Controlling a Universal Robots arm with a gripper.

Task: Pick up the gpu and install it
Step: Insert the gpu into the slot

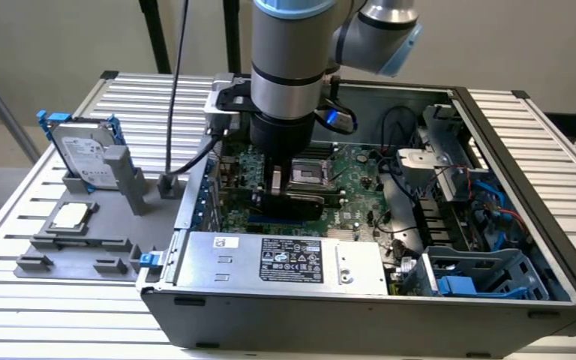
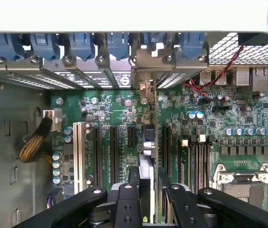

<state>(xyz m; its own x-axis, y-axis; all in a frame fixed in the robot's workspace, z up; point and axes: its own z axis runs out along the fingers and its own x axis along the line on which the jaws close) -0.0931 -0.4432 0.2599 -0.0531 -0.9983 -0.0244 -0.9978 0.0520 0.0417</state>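
The claw [image 2: 149, 191] hangs low inside the open computer case [image 1: 528, 225]. Its two black fingers [image 2: 126, 202] are pressed from both sides on the graphics card [image 2: 146, 164], so it is pinching the card. In the exterior view the claw [image 1: 288, 196] sits under the thick grey arm [image 1: 286, 67], about the middle of the case.

The graphics card stands on its thin edge above the green main board [image 2: 119, 109] in the floor of the case, in line with the long black slots [image 2: 114, 147]. Its silver end bracket [image 2: 145, 88] reaches the back wall of the case, next to the row of blue clips [image 2: 81, 45]. I cannot tell if the card already sits fully in a slot.

Further along the floor of the case is the square metal processor socket [image 2: 240, 187]. A silver power box [image 1: 278, 261] with a black label lies along the near wall of the case.

Outside the case, on the exterior view's left, a grey holder [image 1: 88, 244] lies on the slatted table [image 1: 28, 300]. A hard drive [image 1: 83, 154] with blue rails leans upright in it, and a small square chip [image 1: 71, 216] lies flat in it.
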